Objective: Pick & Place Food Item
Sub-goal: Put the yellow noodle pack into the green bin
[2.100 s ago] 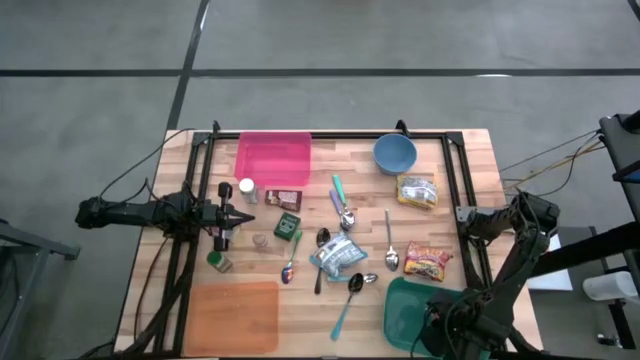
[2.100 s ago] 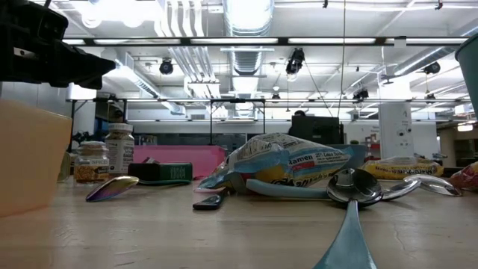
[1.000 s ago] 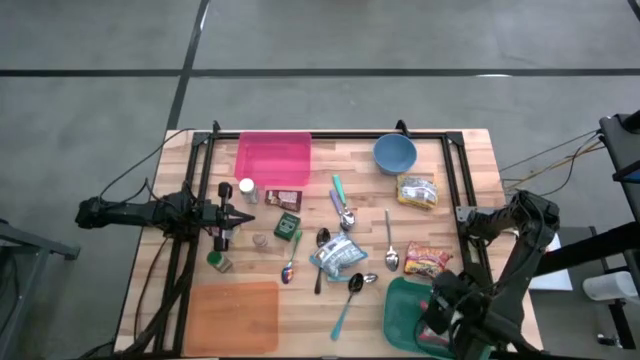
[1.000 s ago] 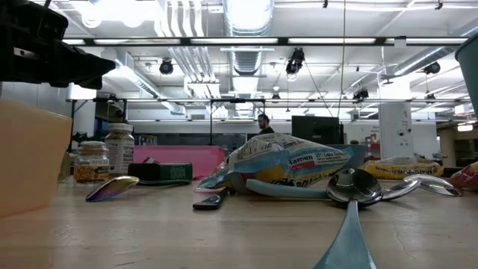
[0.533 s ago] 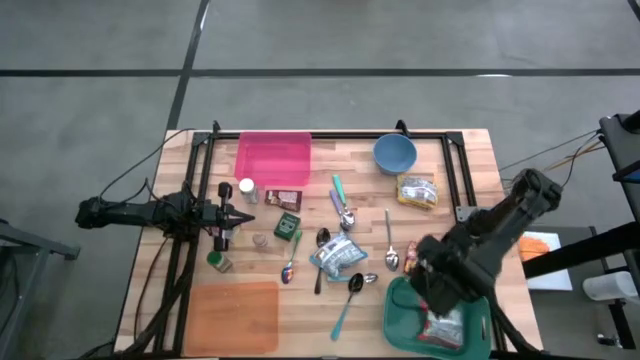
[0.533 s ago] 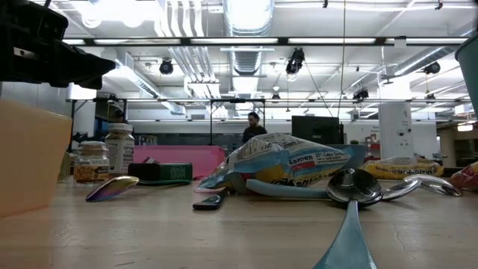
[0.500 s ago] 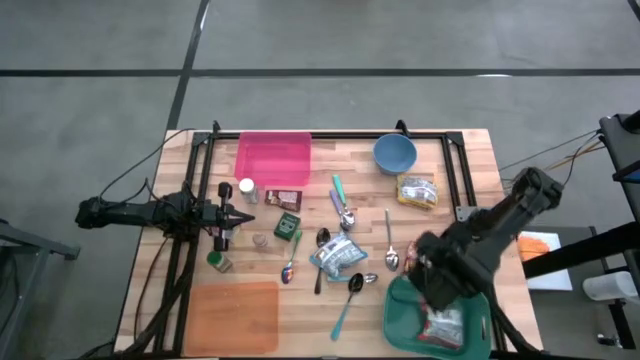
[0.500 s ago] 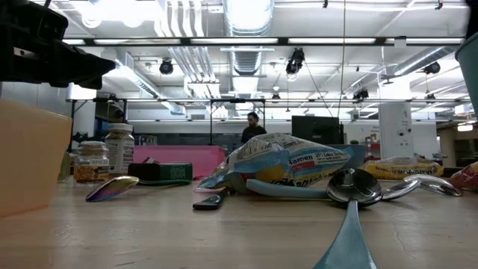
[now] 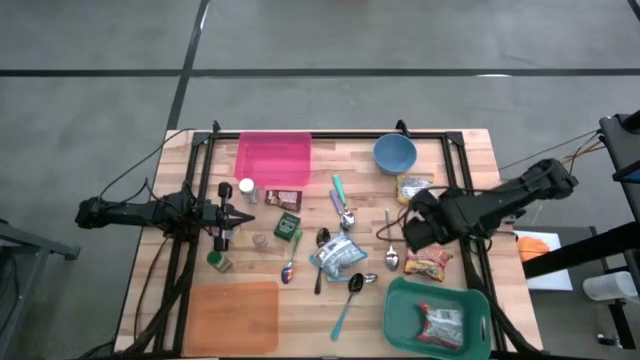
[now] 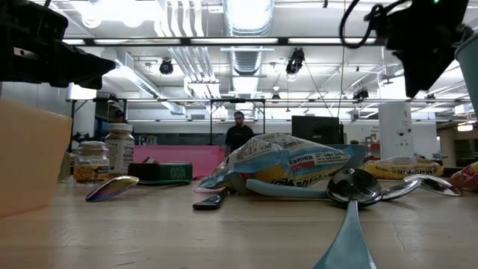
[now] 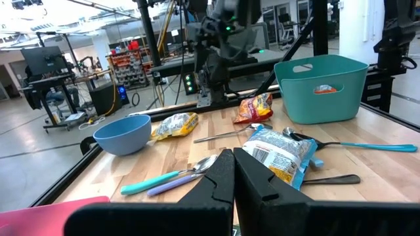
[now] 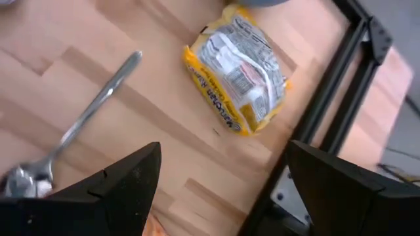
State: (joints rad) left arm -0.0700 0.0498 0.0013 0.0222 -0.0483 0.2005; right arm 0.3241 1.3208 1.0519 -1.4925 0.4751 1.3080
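From overhead my right arm covers part of the yellow packet [image 9: 412, 187], and the right tool [image 9: 413, 228] itself is hard to pick out against the dark arm; the right wrist view settles it, with both fingers spread wide and nothing between them. In that view the yellow packet [image 12: 237, 66] lies flat on the worktop [image 9: 320, 300] with its long axis diagonal, beside a steel spoon [image 12: 72, 124]. I count four food packets: this yellow one just below the blue bowl [image 9: 395, 153], a red one [image 9: 428, 263], a pale blue one [image 9: 338, 256], and one already inside the green bin [image 9: 438, 315]. My left tool [image 9: 243, 213] waits pinched together, far left of the bowl.
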